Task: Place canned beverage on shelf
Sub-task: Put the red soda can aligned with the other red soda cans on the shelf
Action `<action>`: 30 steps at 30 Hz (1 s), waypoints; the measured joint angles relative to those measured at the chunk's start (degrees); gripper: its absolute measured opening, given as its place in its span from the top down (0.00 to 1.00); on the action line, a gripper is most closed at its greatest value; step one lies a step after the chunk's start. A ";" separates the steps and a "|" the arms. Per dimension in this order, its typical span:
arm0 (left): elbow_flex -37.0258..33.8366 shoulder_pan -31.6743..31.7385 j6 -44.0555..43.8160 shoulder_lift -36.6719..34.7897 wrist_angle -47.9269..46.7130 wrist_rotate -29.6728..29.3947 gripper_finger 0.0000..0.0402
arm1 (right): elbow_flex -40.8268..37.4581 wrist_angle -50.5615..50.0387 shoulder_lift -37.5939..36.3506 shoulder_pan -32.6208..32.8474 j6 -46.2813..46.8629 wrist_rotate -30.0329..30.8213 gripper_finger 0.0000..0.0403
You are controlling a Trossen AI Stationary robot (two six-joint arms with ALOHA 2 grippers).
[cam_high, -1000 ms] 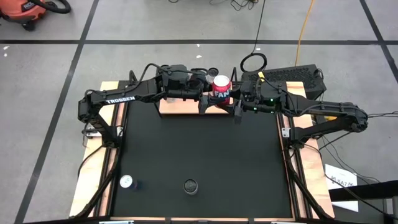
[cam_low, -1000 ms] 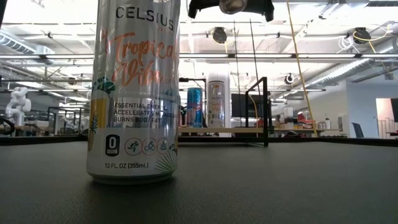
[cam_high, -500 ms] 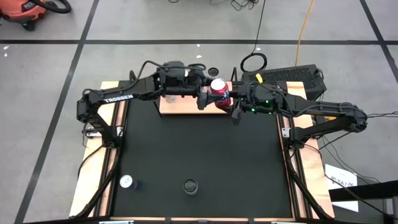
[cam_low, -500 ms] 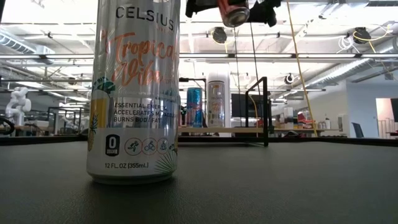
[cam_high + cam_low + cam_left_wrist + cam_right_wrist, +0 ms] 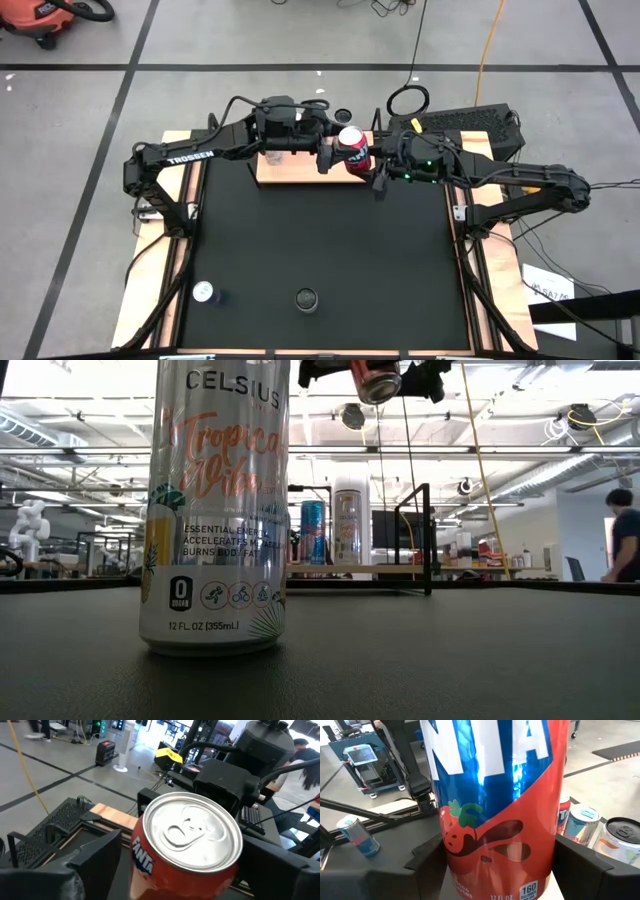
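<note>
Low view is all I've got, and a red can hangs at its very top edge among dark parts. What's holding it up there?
Observer: From above, the Fanta can sits between the left gripper and the right gripper, by the right end of the shelf.
Operator: Is the right one gripping it?
Observer: Its wrist view shows its jaws pressed on both sides of the can.
Operator: Anything on the mat besides this big Celsius can?
Observer: Yes, a white-topped can stands near the mat's corner on the left arm's side, far from the shelf.
</note>
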 joint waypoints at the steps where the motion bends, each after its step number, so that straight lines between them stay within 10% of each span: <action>1: 0.00 0.02 -0.24 0.00 0.04 0.04 0.12 | 0.00 0.01 0.00 0.00 0.01 -0.02 0.30; 8: -0.04 0.88 0.11 0.00 -0.17 0.67 0.34 | 0.04 -0.74 -0.02 -0.11 0.09 0.29 0.24; 20: -2.69 2.25 6.69 -0.68 -16.48 -3.70 0.34 | 0.13 -6.32 -4.78 -0.07 4.49 8.54 0.11; 30: -21.03 2.29 4.77 -0.55 -4.22 -12.29 0.34 | 0.13 -10.38 -8.79 -0.15 5.57 12.17 0.11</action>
